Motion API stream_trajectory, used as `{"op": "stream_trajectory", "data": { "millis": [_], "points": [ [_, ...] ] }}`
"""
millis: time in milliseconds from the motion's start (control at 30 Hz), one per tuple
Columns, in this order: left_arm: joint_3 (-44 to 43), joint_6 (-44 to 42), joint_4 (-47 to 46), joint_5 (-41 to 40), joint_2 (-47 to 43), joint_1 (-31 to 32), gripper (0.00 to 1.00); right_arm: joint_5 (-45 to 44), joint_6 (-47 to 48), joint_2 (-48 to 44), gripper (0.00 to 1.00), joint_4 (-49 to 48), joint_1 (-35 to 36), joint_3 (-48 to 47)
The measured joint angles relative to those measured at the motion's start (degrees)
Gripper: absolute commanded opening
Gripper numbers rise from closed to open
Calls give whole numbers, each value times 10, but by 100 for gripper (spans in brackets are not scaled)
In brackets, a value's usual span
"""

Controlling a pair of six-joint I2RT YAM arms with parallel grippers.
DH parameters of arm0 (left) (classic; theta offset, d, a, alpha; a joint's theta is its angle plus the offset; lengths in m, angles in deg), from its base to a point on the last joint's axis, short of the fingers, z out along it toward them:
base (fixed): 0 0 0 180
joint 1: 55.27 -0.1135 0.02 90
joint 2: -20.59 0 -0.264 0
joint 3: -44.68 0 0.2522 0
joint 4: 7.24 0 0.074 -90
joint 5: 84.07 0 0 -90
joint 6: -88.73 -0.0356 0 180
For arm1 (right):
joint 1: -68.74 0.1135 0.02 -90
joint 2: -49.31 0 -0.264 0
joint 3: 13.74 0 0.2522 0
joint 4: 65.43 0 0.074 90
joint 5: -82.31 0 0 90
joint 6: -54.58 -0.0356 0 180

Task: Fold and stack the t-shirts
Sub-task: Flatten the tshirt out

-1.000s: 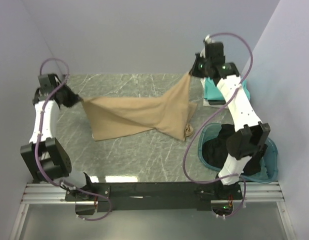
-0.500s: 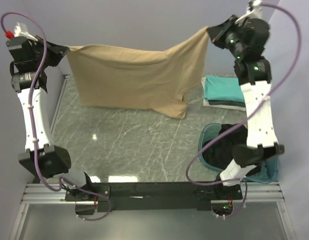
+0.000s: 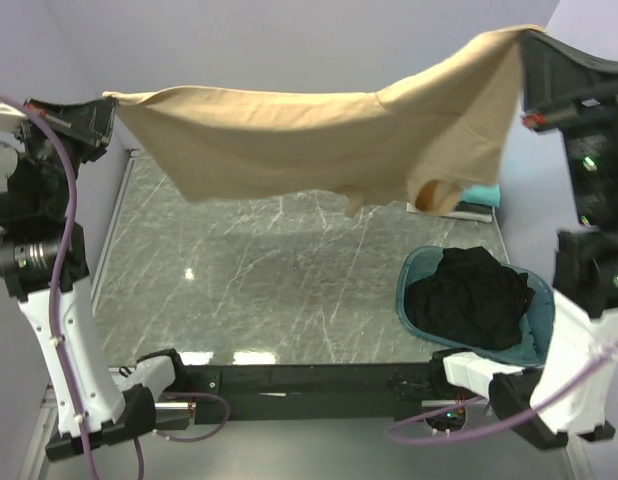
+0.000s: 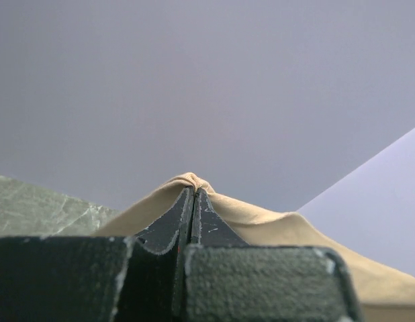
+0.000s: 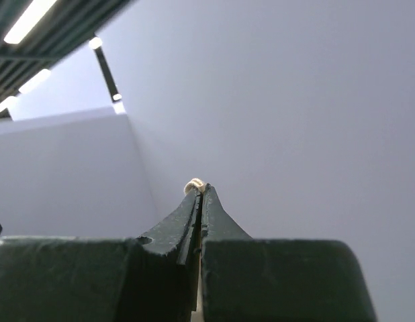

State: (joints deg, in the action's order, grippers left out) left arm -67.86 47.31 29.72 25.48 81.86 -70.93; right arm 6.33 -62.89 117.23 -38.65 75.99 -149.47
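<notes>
The tan t-shirt [image 3: 319,140] hangs stretched in the air between my two grippers, high above the table. My left gripper [image 3: 107,103] is shut on its left corner; in the left wrist view the cloth [image 4: 274,225] bunches over the closed tips [image 4: 193,194]. My right gripper [image 3: 529,40] is shut on the right corner; the right wrist view shows only a small nub of tan cloth [image 5: 193,184] at the closed tips [image 5: 201,190]. A black t-shirt [image 3: 469,297] lies crumpled in the teal basin [image 3: 529,345]. A folded teal shirt [image 3: 481,194] peeks out behind the tan one.
The grey marble table [image 3: 269,290] lies below the hanging shirt. The teal basin stands at the near right. Grey walls close in on the left and the back. Both arms are raised high at the sides.
Both grippers have lifted the tan shirt from the table high into the air and spread it wide. It now hangs clear of the table, nearer the camera.
</notes>
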Motion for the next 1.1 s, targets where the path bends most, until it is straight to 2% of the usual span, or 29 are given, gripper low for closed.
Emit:
{"op": "stream_trajectory", "data": {
  "millis": [167,300,500,667,767,933,1100],
  "points": [
    [16,-9,20,-31,-19,14,1,0,14,-23,0,-32,0,-24],
    [85,-12,22,-33,-2,12,0,3,19,1,0,-40,0,-24],
    [171,-8,17,13,108,-13,1,17,31,140,0,-16,0,-45],
    [179,-9,18,29,173,-21,1,20,35,277,0,39,0,-46],
    [164,-9,19,38,187,-25,0,26,33,325,0,79,0,-43],
    [123,-10,19,46,193,-30,1,37,30,318,0,97,1,-36],
    [111,-11,28,34,167,-34,1,38,31,243,0,92,6,-12]
  ]
}}
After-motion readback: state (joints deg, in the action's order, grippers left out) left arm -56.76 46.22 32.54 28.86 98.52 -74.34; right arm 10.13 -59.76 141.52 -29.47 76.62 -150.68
